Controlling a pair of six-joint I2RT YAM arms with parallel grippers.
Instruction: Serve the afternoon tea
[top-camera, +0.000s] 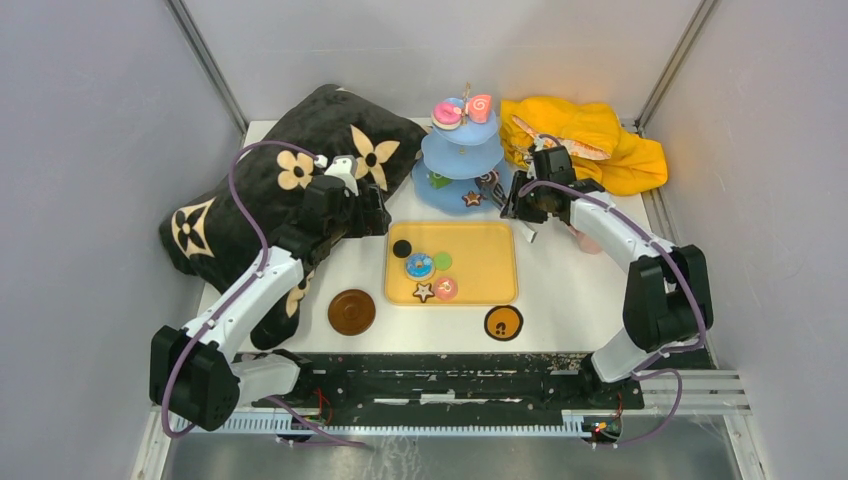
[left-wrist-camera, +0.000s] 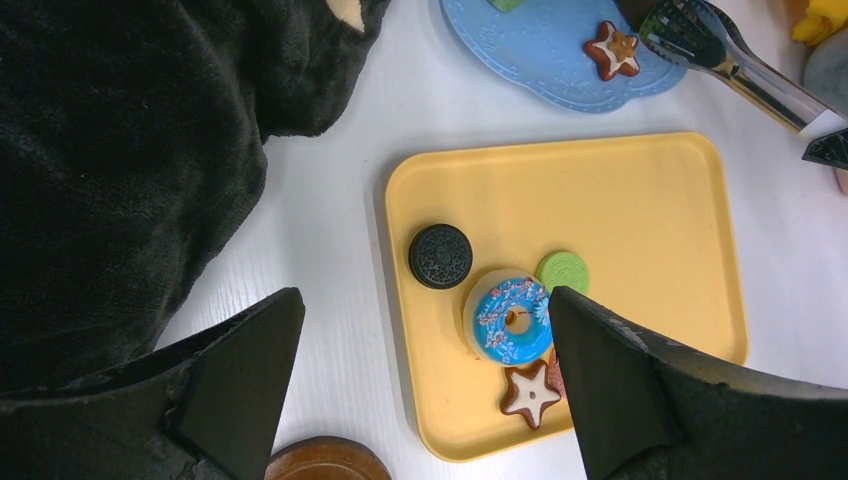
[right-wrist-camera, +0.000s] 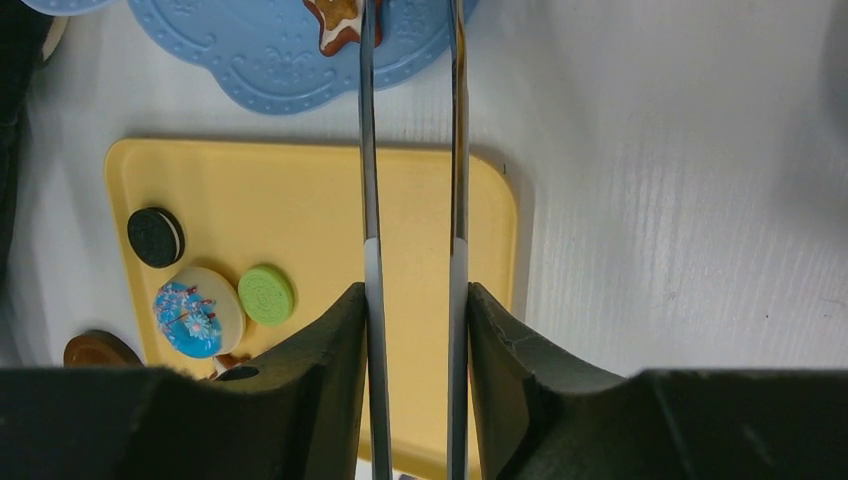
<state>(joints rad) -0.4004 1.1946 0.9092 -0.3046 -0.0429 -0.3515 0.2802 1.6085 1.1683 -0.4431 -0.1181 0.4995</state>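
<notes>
The metal tongs (right-wrist-camera: 368, 150) are clamped in the right hand (right-wrist-camera: 415, 330), tips by a star biscuit (left-wrist-camera: 613, 50) on the light-blue stand (top-camera: 445, 195), at 12 o'clock from the yellow tray (left-wrist-camera: 620, 220). The left hand (left-wrist-camera: 425, 300) is held wide off the tray's back-left corner, by the black cushion.

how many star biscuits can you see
2: one star biscuit on the yellow tray, second star biscuit on the stand's bottom tier. Upper tiers could hide more.

The tray (top-camera: 480, 262) is plain yellow, the stand (top-camera: 462, 152) light blue. The black cushion (top-camera: 330, 115) bears beige flowers.
</notes>
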